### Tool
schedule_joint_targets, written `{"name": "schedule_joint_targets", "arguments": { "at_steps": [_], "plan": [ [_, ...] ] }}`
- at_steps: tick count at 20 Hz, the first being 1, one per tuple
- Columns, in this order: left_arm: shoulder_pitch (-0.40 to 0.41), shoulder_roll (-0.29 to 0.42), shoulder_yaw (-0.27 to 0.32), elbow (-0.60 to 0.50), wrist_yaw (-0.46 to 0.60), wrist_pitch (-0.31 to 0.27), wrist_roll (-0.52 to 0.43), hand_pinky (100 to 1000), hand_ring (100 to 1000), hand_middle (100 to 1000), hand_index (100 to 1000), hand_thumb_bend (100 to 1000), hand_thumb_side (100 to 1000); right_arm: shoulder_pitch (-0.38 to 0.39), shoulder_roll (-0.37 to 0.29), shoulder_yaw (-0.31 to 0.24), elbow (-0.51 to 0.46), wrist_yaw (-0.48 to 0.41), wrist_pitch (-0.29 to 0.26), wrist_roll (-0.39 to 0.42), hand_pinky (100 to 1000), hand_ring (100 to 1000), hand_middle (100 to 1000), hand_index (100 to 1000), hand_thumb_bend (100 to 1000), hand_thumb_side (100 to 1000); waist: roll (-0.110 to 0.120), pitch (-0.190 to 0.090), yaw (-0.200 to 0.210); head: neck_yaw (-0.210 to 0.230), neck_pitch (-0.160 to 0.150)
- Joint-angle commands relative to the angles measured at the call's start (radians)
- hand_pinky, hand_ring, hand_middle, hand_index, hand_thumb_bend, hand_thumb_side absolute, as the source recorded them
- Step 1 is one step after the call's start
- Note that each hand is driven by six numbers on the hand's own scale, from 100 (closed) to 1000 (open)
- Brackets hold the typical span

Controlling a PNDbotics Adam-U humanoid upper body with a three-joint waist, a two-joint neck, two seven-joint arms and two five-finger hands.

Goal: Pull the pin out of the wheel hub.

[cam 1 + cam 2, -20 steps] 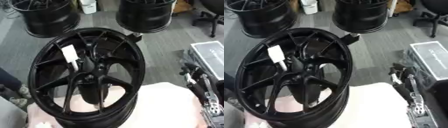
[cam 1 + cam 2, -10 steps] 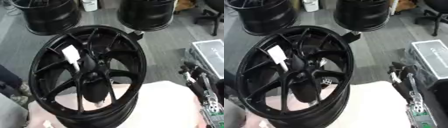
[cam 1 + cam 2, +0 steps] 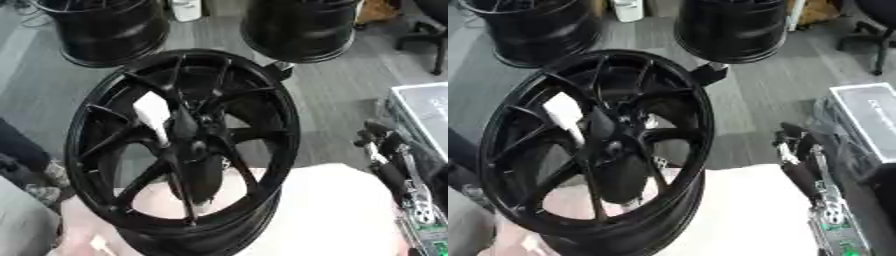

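Glossy black wheel hub [image 3: 184, 145] fills the near left, tilted up on a pale pink table [image 3: 337, 210], thin spokes fanning from a dark centre. A white tag-like piece [image 3: 150, 112] sits on a left spoke; the pin itself can't be picked out. On the right, the right hand [image 3: 798, 160] hangs beside the rim, apart from it; whether its fingers are spread or curled, I can't tell. Two more black wheels [image 3: 109, 30] stand far behind.

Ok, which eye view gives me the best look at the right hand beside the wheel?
The right eye view: the right hand sits farther in from the edge there, clear of the black wheel. The left eye view shows the same hand nearer the right border.
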Motion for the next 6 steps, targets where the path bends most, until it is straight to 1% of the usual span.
{"name": "schedule_joint_targets", "arguments": {
  "at_steps": [1,6],
  "plan": [
    [-0.008,-0.027,0.017,-0.041,-0.015,0.062,0.014,675,550,595,764,398,755,-0.008,-0.007,-0.004,-0.012,-0.001,-0.003,0.001,770,643,665,799,100,519,-0.001,-0.006,0.003,0.004,0.005],
    [-0.023,-0.032,0.006,-0.056,-0.013,0.087,0.015,674,546,591,762,399,753,-0.008,-0.006,-0.003,-0.012,0.0,-0.004,0.002,770,643,665,799,100,514,-0.002,-0.006,-0.001,0.0,0.005]
  ]
}}
